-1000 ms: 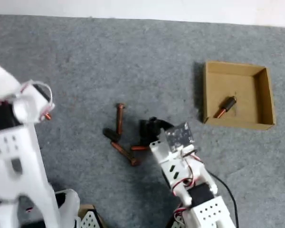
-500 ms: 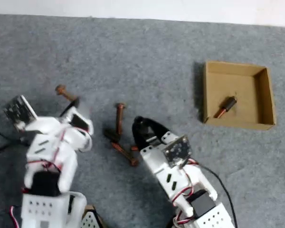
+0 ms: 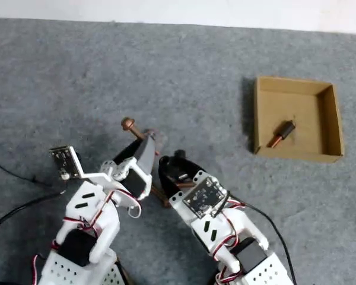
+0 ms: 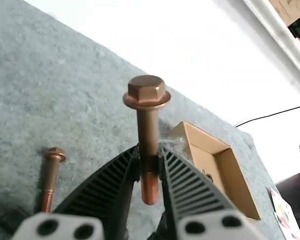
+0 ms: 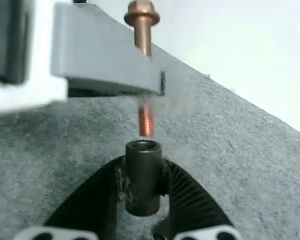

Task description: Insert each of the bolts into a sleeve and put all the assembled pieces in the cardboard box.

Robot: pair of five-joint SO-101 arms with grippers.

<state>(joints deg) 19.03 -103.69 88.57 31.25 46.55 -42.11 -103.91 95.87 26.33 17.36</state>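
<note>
Fixed camera looks down over the table (image 3: 77, 71) from above; each wrist camera peers close along its own jaws. Both wrist views share one bolt (image 4: 147, 130) (the left, like the overhead, also catches the cardboard box (image 4: 230, 180)).

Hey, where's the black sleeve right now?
The sleeve sits in the right gripper at mid-table, to the left of the cardboard box in the high view. The tip of the left gripper's bolt is just off its open end.
</note>
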